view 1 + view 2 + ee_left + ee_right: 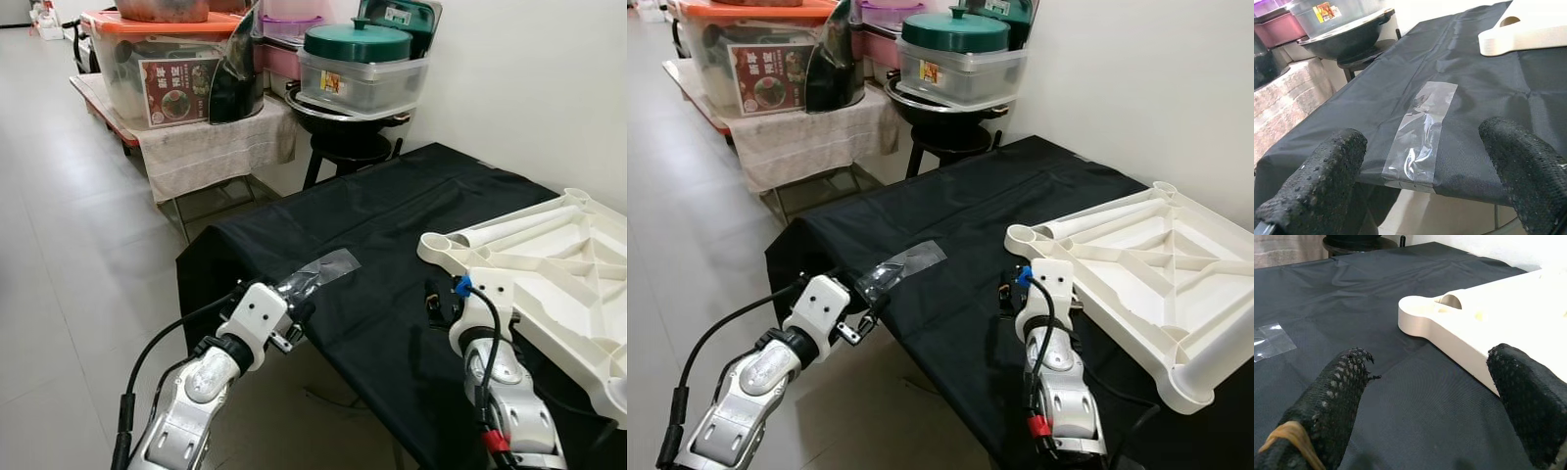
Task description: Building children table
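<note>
I am starting the build, both sets of fingers point(1337, 396) open and empty, reaching toward the upturned white tabletop point(558, 264) lying at the frame's right on the black-draped worktop point(372, 211), whose corner socket my right needs next.

Bare black cloth point(392, 215) open ahead of both grippers; overturned white tabletop point(558, 264) blocks right side; clear tape strip point(318, 274) flat near edge.

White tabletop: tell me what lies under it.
The white tabletop lies upside down on a black cloth that covers the table. The surface beneath the cloth is hidden. The right gripper is open beside its corner.
</note>
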`<state>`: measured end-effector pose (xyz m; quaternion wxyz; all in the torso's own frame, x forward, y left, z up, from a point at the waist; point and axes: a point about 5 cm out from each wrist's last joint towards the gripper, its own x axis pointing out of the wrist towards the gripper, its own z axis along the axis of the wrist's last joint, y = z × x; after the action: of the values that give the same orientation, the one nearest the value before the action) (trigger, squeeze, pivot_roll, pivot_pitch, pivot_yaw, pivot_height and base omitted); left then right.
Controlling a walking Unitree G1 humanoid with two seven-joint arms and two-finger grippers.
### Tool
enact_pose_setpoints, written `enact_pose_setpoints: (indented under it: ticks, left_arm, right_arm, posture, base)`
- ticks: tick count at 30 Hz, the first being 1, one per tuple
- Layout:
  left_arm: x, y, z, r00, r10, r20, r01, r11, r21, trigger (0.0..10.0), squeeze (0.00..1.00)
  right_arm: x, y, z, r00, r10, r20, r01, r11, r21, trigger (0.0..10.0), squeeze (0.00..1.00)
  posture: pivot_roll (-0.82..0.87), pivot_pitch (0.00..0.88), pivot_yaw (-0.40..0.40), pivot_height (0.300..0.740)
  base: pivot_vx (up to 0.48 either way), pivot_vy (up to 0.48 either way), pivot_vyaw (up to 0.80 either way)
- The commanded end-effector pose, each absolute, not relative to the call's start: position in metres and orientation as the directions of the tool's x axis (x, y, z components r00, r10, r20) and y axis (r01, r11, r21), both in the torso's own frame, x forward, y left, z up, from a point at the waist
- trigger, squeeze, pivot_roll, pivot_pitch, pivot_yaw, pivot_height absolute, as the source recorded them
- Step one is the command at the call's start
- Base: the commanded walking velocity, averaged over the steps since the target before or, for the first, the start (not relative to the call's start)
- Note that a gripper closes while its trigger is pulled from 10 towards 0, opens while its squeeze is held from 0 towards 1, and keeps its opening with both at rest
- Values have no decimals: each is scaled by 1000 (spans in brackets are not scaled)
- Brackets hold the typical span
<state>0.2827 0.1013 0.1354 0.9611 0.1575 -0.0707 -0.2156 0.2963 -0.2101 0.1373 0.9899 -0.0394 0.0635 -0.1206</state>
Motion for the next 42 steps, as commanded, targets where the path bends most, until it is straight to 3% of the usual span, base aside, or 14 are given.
enact_pose_setpoints:
  ticks: [1, 24, 38, 42]
  left_arm:
    - [282, 100, 136, 894, -443, 64, 400, 854, 331, 10000, 0]
    - [286, 97, 138, 888, -453, 80, 408, 855, 319, 10000, 0]
    - [288, 96, 141, 887, -450, 104, 407, 868, 283, 10000, 0]
    - [289, 96, 142, 886, -451, 105, 409, 869, 280, 10000, 0]
  right_arm:
    - [295, -208, 138, 963, -245, -110, 234, 967, -100, 10000, 0]
    - [286, -207, 136, 960, -254, -118, 246, 966, -79, 10000, 0]
    - [291, -207, 141, 960, -257, -108, 249, 965, -76, 10000, 0]
    - [290, -207, 142, 961, -260, -98, 252, 963, -92, 10000, 0]
  posture:
    - [41, 0, -88, 740]
    - [18, 0, -64, 740]
    - [14, 0, -65, 740]
    - [13, 0, -63, 740]
  base:
    - [0, 0, 0]
    - [0, 0, 0]
    - [0, 0, -662]
    - [0, 0, 0]
